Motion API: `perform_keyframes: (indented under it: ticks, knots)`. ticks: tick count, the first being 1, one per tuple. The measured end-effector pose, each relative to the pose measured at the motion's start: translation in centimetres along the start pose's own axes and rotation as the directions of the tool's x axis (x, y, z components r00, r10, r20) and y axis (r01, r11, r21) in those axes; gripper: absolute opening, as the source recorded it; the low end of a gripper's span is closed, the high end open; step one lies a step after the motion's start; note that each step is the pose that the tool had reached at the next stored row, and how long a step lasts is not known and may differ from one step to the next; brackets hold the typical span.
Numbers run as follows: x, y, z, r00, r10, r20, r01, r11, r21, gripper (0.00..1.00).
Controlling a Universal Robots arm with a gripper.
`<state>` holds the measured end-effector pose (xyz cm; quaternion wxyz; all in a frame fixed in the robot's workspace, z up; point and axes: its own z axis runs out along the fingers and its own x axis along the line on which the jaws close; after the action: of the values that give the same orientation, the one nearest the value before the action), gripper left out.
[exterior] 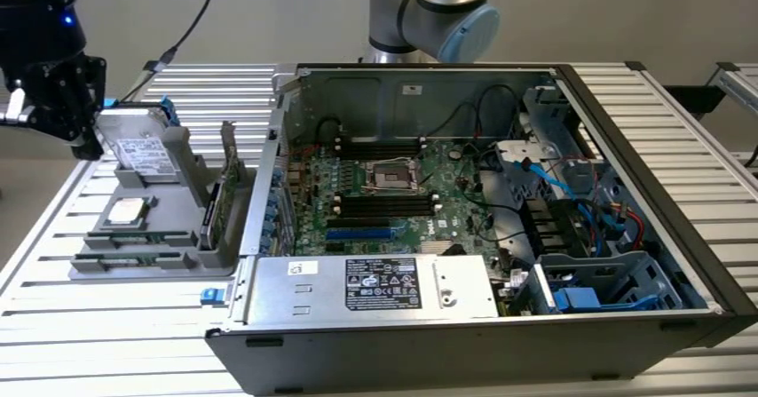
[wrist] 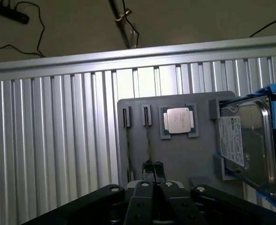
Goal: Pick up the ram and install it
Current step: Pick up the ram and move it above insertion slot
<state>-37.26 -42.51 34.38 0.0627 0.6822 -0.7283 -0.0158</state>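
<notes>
Gripper (wrist: 152, 168) seemingly closed, empty, near ram (wrist: 148, 140) in wrist view, exterior view adds computer case (exterior: 391, 91)

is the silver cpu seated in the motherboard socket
No, the cpu lies in the grey tray on the table, next to the hard drive.

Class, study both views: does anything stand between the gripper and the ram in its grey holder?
Nothing visible does. The ram sits uncovered in a slot of the grey holder, with the gripper in line with it. The hard drive and processor rest off to the side.
</notes>
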Motion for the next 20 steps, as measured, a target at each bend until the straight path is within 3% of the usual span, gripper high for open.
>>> perform_keyframes:
  ticks: [5,10,16,20]
  knots:
    - [-0.01,-0.02,0.19,0.9958,-0.091,-0.0102,0.091,0.9959,0.0065,0.1]
    - [-0.02,-0.01,0.36,0.9846,-0.173,-0.0202,0.174,0.9847,0.0115,0.1]
    - [-0.02,0.0,0.37,0.9835,-0.18,-0.0208,0.18,0.9836,0.0119,0.1]
    - [-0.02,0.0,0.37,0.9835,-0.179,-0.0208,0.18,0.9836,0.0119,0.18]
